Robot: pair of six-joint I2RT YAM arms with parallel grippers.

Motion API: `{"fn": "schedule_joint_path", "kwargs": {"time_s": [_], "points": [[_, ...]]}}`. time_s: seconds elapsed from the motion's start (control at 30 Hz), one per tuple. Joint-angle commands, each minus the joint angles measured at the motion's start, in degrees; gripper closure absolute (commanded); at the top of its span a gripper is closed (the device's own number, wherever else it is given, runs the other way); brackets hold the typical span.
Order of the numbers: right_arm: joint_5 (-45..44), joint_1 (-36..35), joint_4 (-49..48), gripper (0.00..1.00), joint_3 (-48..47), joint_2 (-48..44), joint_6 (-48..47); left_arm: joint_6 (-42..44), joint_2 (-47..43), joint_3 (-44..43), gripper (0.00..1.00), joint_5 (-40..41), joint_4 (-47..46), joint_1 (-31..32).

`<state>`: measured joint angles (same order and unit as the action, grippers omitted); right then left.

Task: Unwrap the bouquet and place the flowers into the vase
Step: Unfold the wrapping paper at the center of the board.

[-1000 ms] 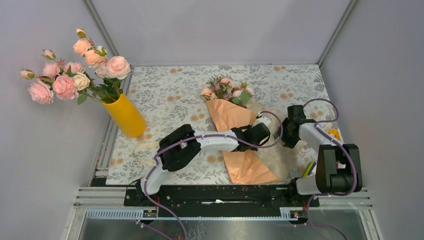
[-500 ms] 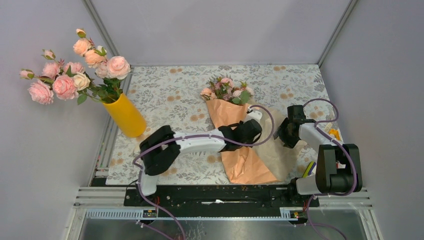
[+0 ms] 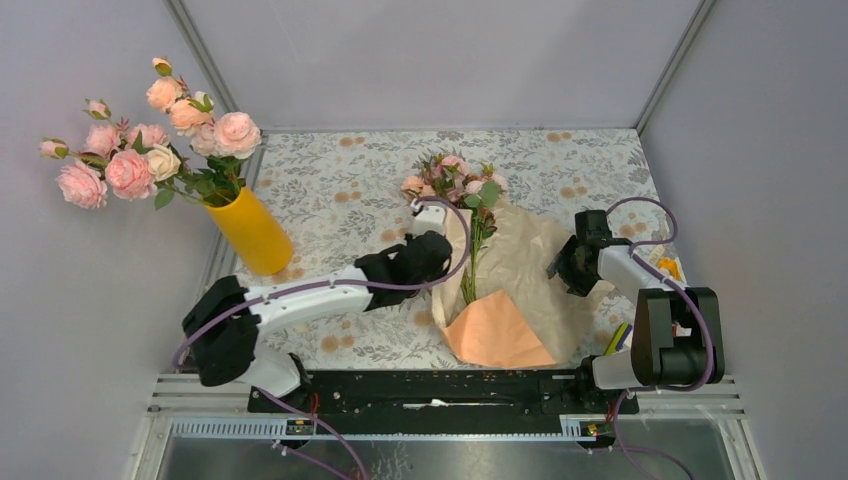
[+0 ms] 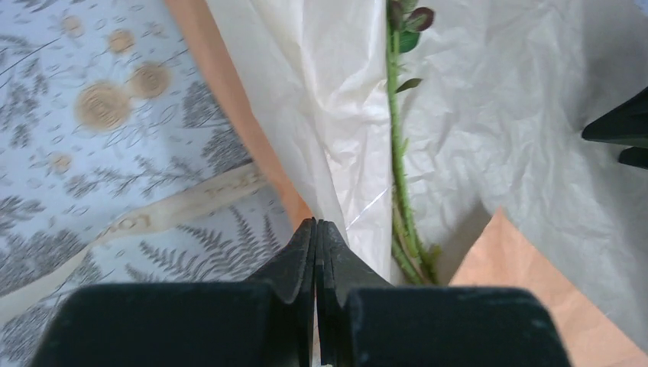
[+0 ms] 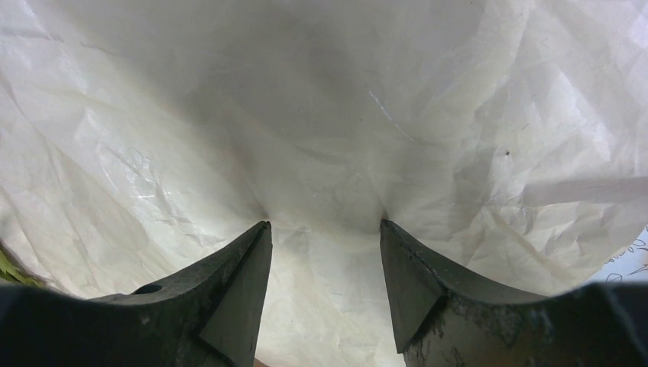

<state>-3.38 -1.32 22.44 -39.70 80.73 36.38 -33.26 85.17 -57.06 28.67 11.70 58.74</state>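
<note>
On the floral table [image 3: 330, 180], left gripper [image 4: 315, 229] pinches the bouquet paper [image 3: 500, 332]; right gripper [image 5: 325, 225], spread, presses it.

Fingers [image 4: 294, 260] together, perhaps on bouquet paper [image 4: 328, 92]

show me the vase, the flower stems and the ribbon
vase [image 3: 255, 238], top external view, middle of its yellow body
flower stems [image 4: 397, 160], left wrist view, midway along the long green stem
ribbon [image 4: 137, 220], left wrist view, middle of the beige strip

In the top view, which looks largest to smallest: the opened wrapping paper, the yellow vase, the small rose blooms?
1. opened wrapping paper.
2. yellow vase and small rose blooms: about alike, not rankable.
</note>
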Motion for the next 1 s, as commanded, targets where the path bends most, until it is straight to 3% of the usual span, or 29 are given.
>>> {"fn": "schedule_joint_path", "kwargs": {"time_s": [0.0,0.47,0.7,0.73,0.83,0.9,0.97], "points": [[1.2,0.2,-1.1,0.39,0.1,2.4,1.4,-3.6,-7.0,4.1,1.0,4.7,2.7,-0.3],[1.8,0.2,-1.0,0.39,-0.9,3.0,1.2,-15.1,-24.4,15.7,0.99,7.3,19.7,-0.4],[1.5,0.2,-0.6,0.39,-1.2,2.3,0.7,-18.9,-32.4,17.1,0.91,7.8,28.0,-0.4],[1.5,0.2,-0.5,0.39,-1.4,2.3,0.6,-19.1,-33.6,16.8,0.88,7.8,29.3,-0.4],[1.4,0.2,-0.2,0.39,-1.8,2.1,0.2,-19.3,-36.7,15.1,0.66,8.0,33.4,-0.4],[1.5,0.2,-0.1,0.39,-1.8,1.7,0.1,-19.3,-38.4,13.6,0.43,8.5,35.7,-0.3],[1.5,0.3,0.1,0.39,-2.0,1.1,-0.1,-18.4,-39.9,11.3,0.27,9.4,37.2,-0.4]]}}
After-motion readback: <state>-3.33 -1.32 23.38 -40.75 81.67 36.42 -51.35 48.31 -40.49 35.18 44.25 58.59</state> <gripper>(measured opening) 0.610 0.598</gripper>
